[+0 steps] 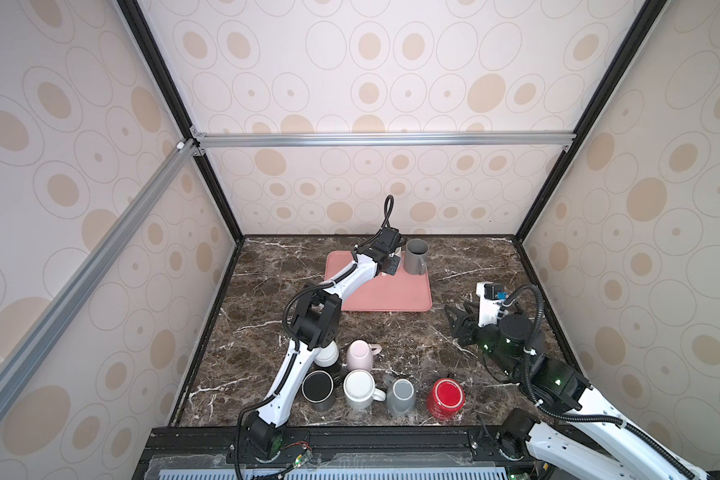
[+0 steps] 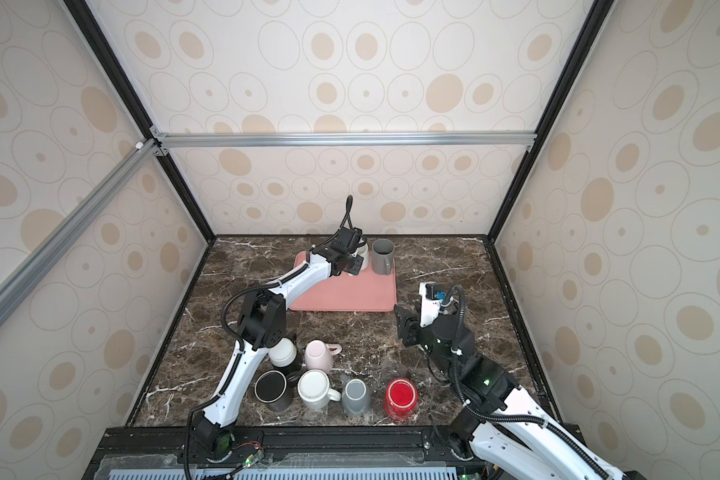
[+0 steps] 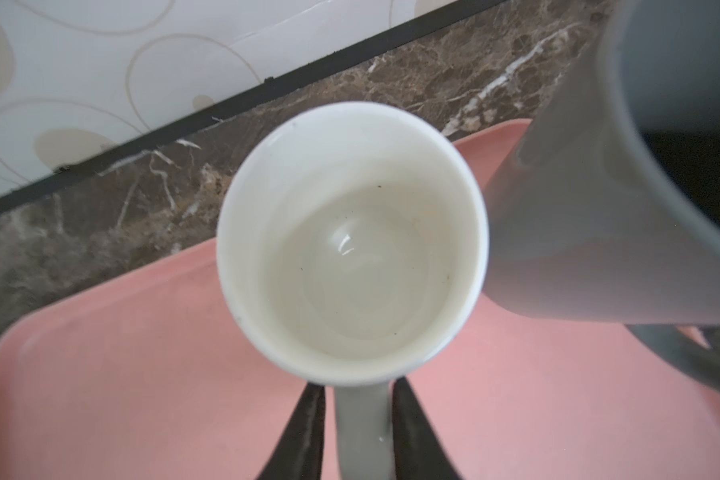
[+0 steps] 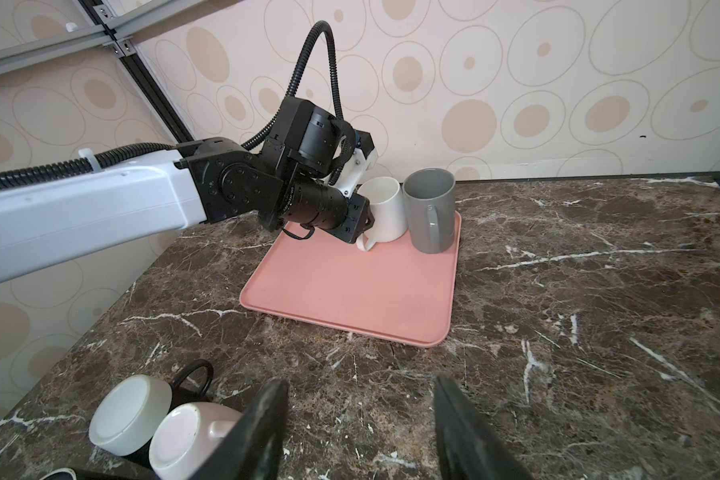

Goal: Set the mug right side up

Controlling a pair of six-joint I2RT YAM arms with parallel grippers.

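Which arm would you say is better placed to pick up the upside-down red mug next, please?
Right. The right hand hangs open and empty on the red mug's side, while the left hand flanks the white mug's handle on the tray.

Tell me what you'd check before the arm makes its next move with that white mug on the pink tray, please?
1. White ceramic mug upright, mouth up: ok.
2. It stands on the flat pink plastic tray: ok.
3. Left end effector clear of the handle: cannot tell; its black fingers flank the handle closely.
4. Gap to the tall grey mug: cannot tell; they stand very close, perhaps touching.
5. Right end effector open, empty, away from the tray: ok.
6. Every mug turned up: not ok; the glossy red mug at the near edge stands bottom up.
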